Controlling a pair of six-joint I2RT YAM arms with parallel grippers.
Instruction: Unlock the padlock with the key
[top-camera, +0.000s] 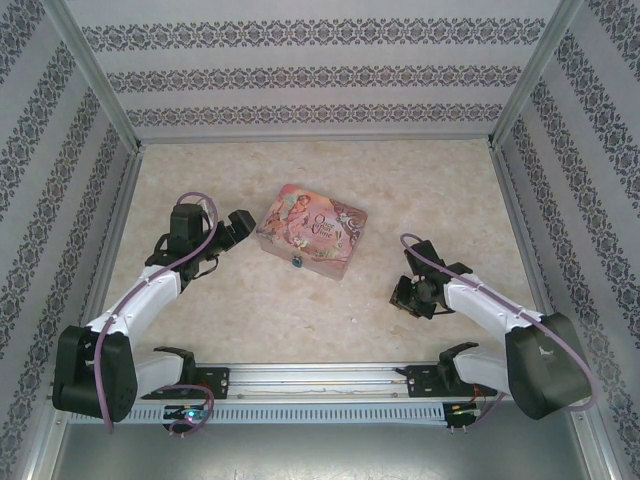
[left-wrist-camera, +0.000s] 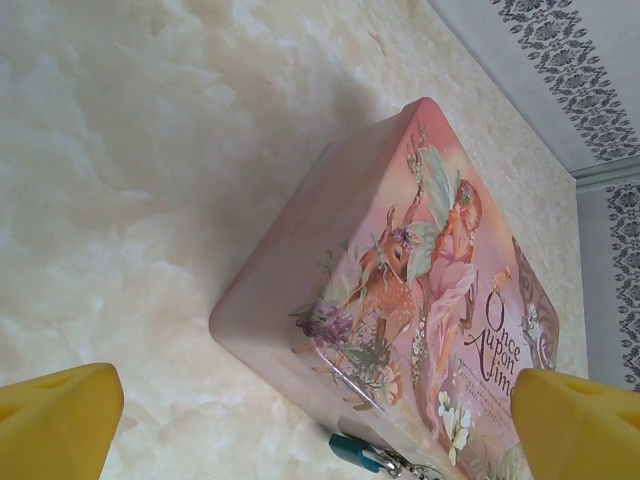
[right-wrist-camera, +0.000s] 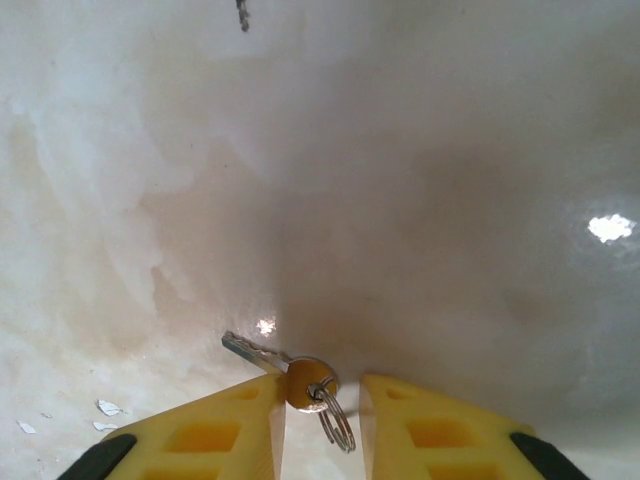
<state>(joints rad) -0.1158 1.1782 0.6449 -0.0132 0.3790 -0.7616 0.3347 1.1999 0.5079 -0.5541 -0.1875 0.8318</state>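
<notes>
The key (right-wrist-camera: 300, 378) lies on the table, its blade pointing left and a small ring hanging from its round head. My right gripper (right-wrist-camera: 322, 392) straddles that head with the jaws narrowly apart: the left finger touches it and the right finger stands off it. In the top view this gripper (top-camera: 405, 297) is low over the table at the right. The blue-teal padlock (left-wrist-camera: 352, 450) hangs on the front of the pink box (left-wrist-camera: 400, 290), also small in the top view (top-camera: 297, 262). My left gripper (left-wrist-camera: 318, 440) is wide open, hovering by the box's left end (top-camera: 232, 228).
The pink illustrated box (top-camera: 312, 228) sits in the middle of the marbled table (top-camera: 300, 320). Patterned walls enclose the table on three sides. A few white flecks (right-wrist-camera: 105, 408) lie on the table left of the right gripper.
</notes>
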